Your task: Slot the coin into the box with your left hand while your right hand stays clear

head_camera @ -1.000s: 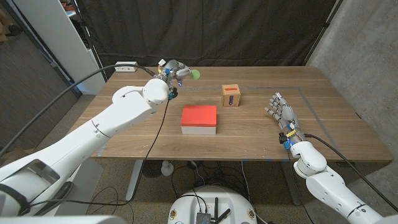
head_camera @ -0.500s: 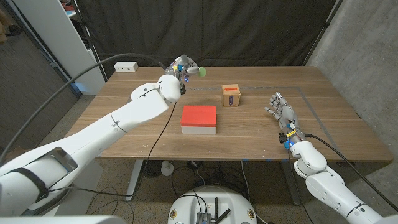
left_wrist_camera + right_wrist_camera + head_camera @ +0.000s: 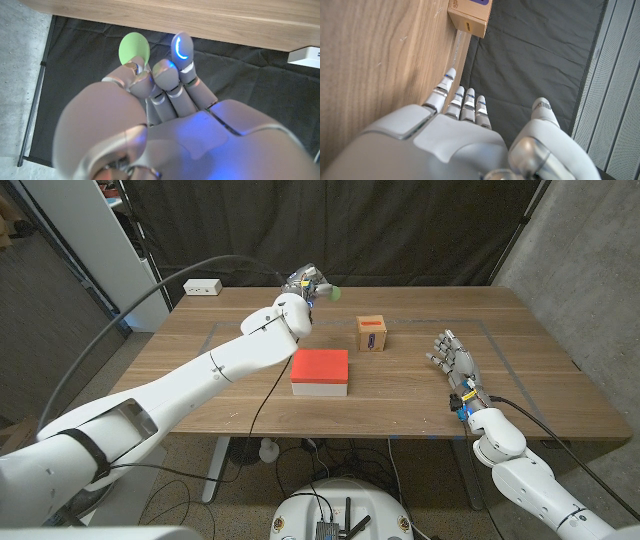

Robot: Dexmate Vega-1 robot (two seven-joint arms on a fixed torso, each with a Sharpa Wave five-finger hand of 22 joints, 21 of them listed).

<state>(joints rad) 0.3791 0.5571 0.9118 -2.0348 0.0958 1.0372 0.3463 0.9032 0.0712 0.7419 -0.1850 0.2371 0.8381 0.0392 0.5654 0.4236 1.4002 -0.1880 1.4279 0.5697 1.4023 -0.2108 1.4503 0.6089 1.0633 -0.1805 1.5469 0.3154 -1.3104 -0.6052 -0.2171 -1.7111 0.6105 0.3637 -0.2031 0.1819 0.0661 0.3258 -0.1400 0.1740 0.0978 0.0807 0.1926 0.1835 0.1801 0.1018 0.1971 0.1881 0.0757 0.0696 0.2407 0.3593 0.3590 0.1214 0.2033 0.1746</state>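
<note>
The left robot hand point(image 3: 165, 115) fills the lower frame, pinching a green coin point(image 3: 134, 49) at its fingertips in the upper left, with the wooden tabletop point(image 3: 200, 20) along the top.

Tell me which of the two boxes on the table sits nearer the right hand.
The small brown cardboard box with the slot on top. It stands between the red-topped box and the right hand, while the red one sits further toward the table's middle.

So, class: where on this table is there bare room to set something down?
Bare wood lies between the red block and the right hand, and along the table's near left. The small box crowds the middle back.
</note>
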